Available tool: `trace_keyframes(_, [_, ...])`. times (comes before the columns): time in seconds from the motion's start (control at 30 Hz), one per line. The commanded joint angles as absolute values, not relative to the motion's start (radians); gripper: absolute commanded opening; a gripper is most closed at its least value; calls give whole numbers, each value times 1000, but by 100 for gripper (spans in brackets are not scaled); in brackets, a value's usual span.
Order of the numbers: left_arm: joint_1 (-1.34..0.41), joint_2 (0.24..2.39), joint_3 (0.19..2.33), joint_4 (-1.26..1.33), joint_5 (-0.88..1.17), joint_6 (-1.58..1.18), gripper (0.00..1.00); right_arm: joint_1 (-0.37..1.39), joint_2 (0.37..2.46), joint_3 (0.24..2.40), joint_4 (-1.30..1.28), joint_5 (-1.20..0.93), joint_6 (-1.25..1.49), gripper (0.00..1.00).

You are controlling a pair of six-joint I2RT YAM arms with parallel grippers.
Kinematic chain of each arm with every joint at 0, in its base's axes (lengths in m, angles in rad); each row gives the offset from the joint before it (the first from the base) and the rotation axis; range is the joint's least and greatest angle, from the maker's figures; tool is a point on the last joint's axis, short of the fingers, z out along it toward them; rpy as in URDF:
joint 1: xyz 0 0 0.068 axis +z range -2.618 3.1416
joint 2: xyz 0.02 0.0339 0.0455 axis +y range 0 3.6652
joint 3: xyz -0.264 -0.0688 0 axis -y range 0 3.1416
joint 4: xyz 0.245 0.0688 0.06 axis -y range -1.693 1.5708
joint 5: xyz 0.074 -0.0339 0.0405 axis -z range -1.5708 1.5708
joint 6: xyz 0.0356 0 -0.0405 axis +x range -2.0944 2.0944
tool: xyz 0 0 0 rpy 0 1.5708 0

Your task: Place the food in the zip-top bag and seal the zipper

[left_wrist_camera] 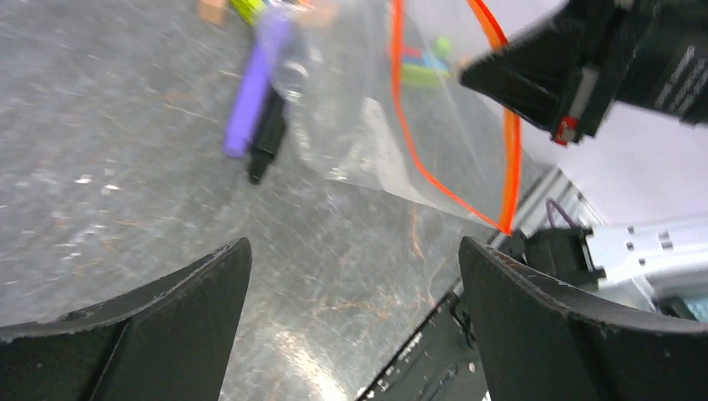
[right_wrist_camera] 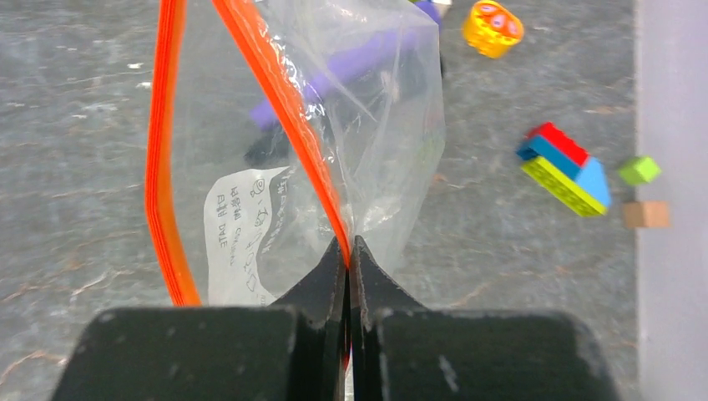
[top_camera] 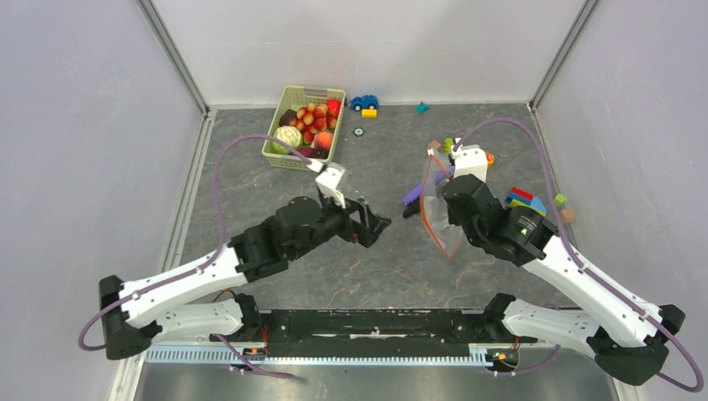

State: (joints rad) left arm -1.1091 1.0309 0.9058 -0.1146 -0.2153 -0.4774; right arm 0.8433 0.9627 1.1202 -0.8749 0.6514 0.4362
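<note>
Right wrist view puts the zip-top bag [right_wrist_camera: 367, 142] straight ahead: it hangs off the right gripper [right_wrist_camera: 349, 251], whose jaws are pressed together on one side of the zipper [right_wrist_camera: 159, 150] at the bag's mouth. Pinching only one lip seems deliberate, since the other orange-red strip bows away and the mouth gapes into a loop that something could be dropped through. The white label shows on the far wall, and nothing can be made out resting inside.

A purple stick-like piece [left_wrist_camera: 250, 92] lies on the table [top_camera: 392, 267] just beside the bag's far end. Part of it is seen through the plastic, and what it is I cannot tell.

Facing the bag's mouth from the middle of the table, the left gripper [left_wrist_camera: 355, 244] has its jaws spread wide with nothing between them, so it looks free to fetch. The food [top_camera: 311, 125] sits heaped in the light-green basket [top_camera: 296, 160] at the far left, well apart from the bag, so filling has not visibly begun. Coloured blocks [right_wrist_camera: 563, 167] and an orange toy [right_wrist_camera: 493, 27] lie scattered to the right, clear of the bag.
</note>
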Motion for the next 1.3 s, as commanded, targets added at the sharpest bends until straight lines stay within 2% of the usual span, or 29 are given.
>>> trace_keyframes(0.0, [-1019, 939, 896, -210, -374, -480, 100, 841, 995, 1181, -1000, 818, 478, 0])
trace_keyframes(0.13, [-761, 934, 856, -293, -352, -616, 100, 841, 1035, 1194, -1097, 912, 542, 0])
trace_keyframes(0.23, [-571, 984, 819, -259, -305, -697, 100, 838, 1073, 1183, -1140, 976, 583, 0])
trace_keyframes(0.43, [-306, 1237, 868, -144, -187, -806, 100, 831, 1199, 1162, -1094, 980, 630, 0])
trace_keyframes(0.57, [-244, 1387, 917, -30, -178, -852, 100, 828, 1254, 1127, -900, 876, 537, 0])
trace_keyframes(0.7, [-218, 1533, 1017, -34, -250, -856, 100, 812, 1268, 1089, -690, 707, 425, 0])
trace_keyframes(0.9, [-198, 1682, 1111, -22, -279, -888, 95, 790, 1308, 1089, -597, 572, 359, 0])
trace_keyframes(1.27, [-192, 1859, 1223, -127, -327, -935, 64, 754, 1287, 1046, -565, 545, 359, 0])
